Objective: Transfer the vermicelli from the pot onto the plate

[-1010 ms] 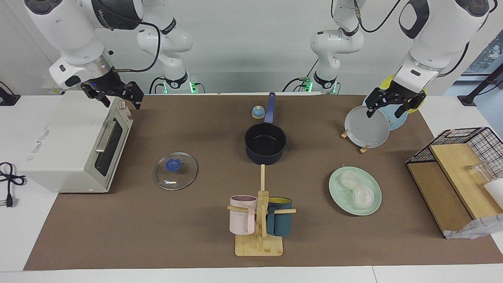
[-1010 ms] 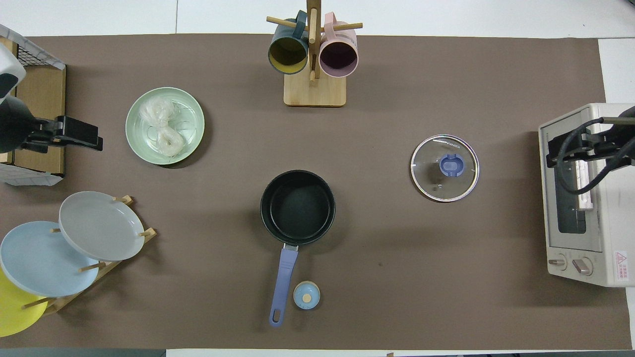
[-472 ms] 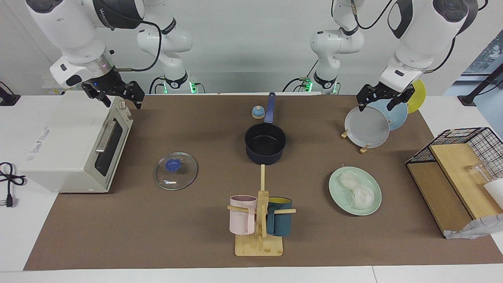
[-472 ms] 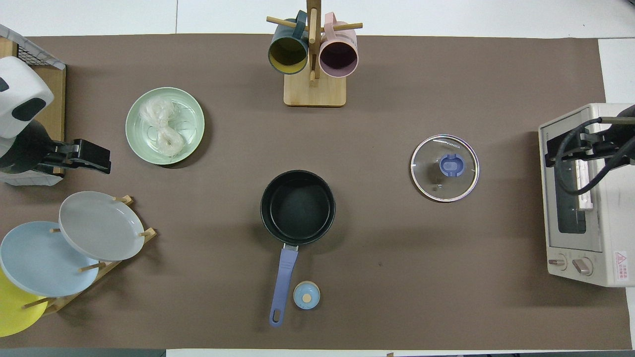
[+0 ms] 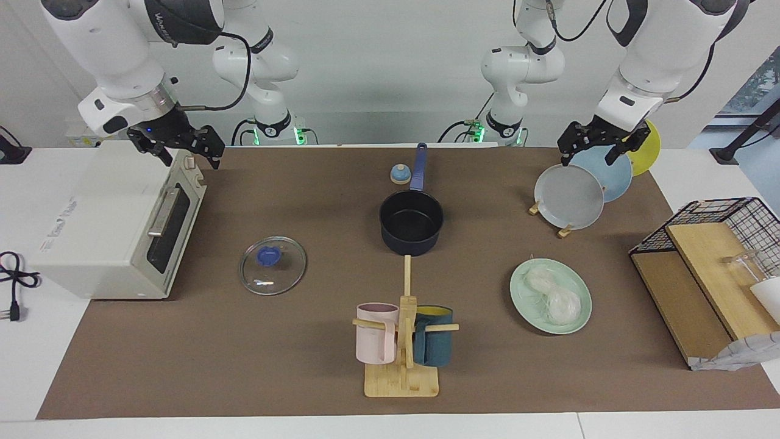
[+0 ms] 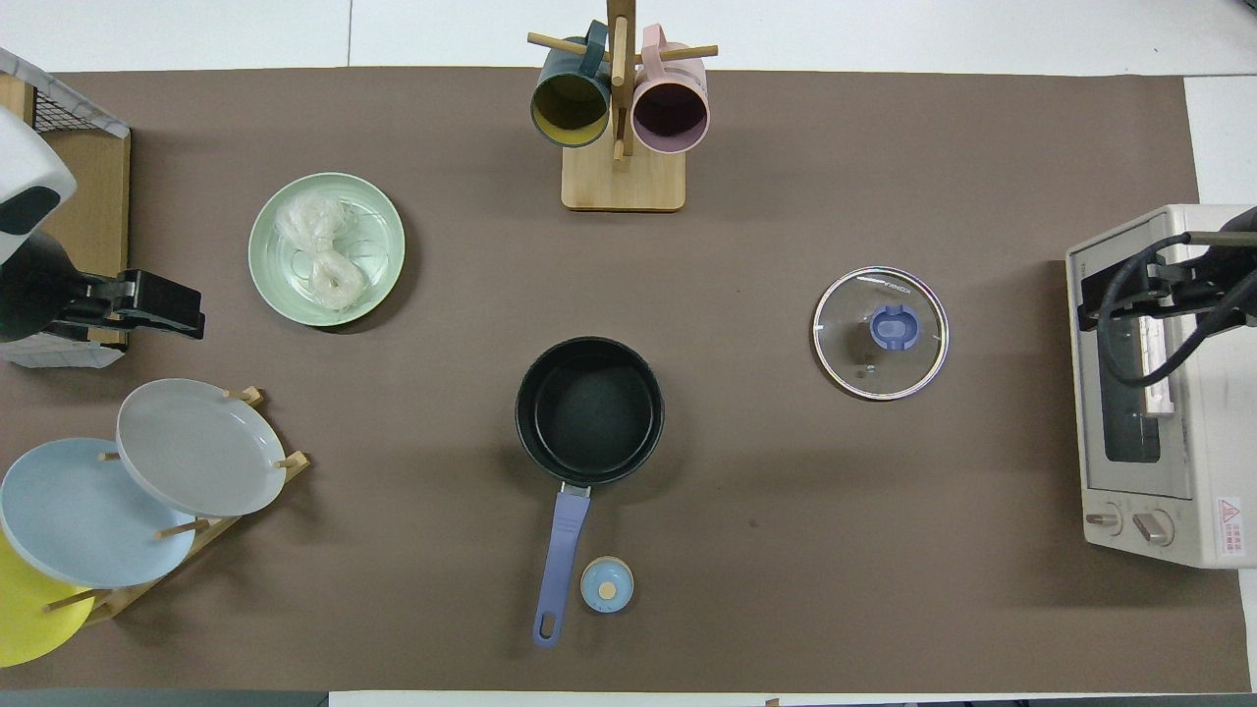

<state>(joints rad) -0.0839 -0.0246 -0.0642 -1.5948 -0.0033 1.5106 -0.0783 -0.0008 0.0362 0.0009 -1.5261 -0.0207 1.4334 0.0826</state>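
Note:
The vermicelli (image 5: 551, 297) (image 6: 319, 250) lies as pale clumps on the mint-green plate (image 5: 582, 308) (image 6: 383, 231). That plate sits farther from the robots than the pot, toward the left arm's end. The navy pot (image 5: 411, 222) (image 6: 589, 410) stands mid-table with a bare black inside, its blue handle pointing toward the robots. My left gripper (image 5: 588, 158) (image 6: 162, 304) hangs open and empty in the air over the plate rack. My right gripper (image 5: 190, 160) (image 6: 1120, 295) waits open and empty above the toaster oven's corner.
A glass lid (image 5: 272, 265) lies flat between pot and toaster oven (image 5: 116, 225). A wooden mug tree (image 5: 403, 341) holds a pink and a teal mug. The rack (image 5: 565, 230) carries grey, light blue and yellow plates. A small blue knob (image 5: 400, 174) sits by the pot handle. A wire basket (image 5: 707, 268) stands at the left arm's end.
My left gripper has risen a little above the plate rack, shifting sideways and back. The right arm, pot, plate and vermicelli have not moved.

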